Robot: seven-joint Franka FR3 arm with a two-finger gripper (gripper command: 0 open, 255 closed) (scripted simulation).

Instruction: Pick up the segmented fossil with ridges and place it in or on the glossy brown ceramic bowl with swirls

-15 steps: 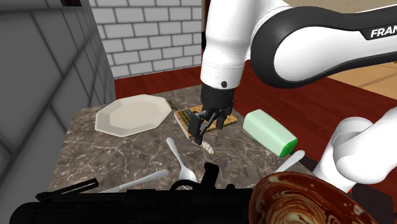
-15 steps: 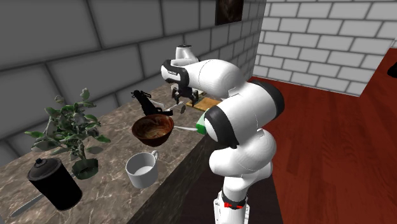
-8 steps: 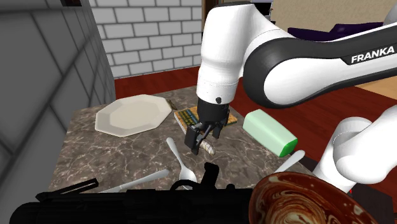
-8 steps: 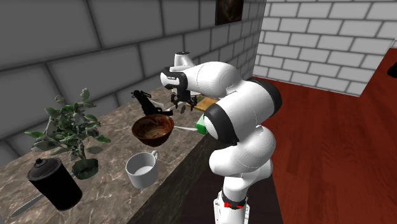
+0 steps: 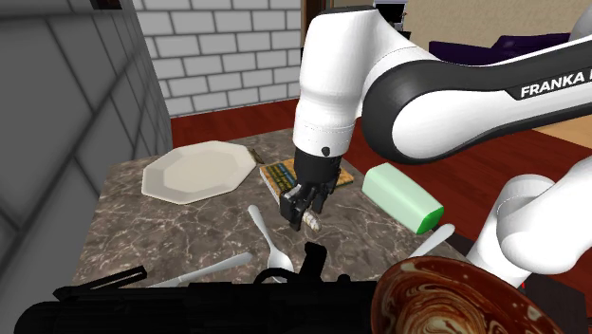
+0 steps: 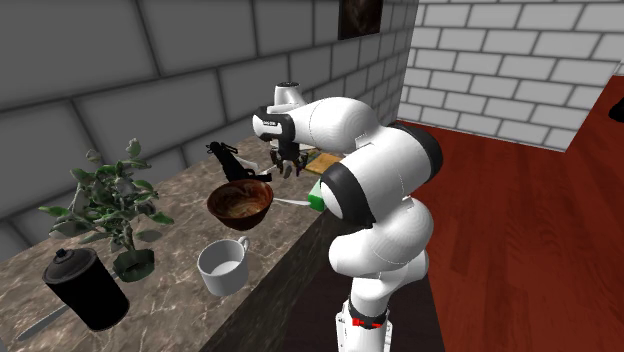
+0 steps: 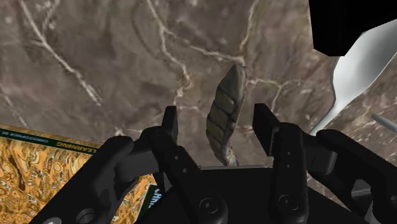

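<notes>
- Wrist view: the black claw point(image 7: 216, 119) is open. Its two fingers point(image 7: 170, 124) stand on either side of the grey-green, ridged fossil made of segments point(image 7: 224, 111).
- A small gap shows on each side of the fossil, so the claw is not squeezing it.
- The fossil lies flat on the brown marble desk point(image 7: 95, 51). It is just beside a yellow patterned book point(image 7: 57, 172) and near a pale spoon point(image 7: 356, 63).
- In the shoulder view, a white eight-sided plate point(image 5: 194, 171) and a light green box point(image 5: 403, 196) lie on the desk too.
- The shiny brown bowl with swirls point(image 5: 446, 299) sits well apart from the fossil, at that view's lower right.
- In the second exterior view, a white mug point(image 6: 222, 265) stands near the bowl.
</notes>
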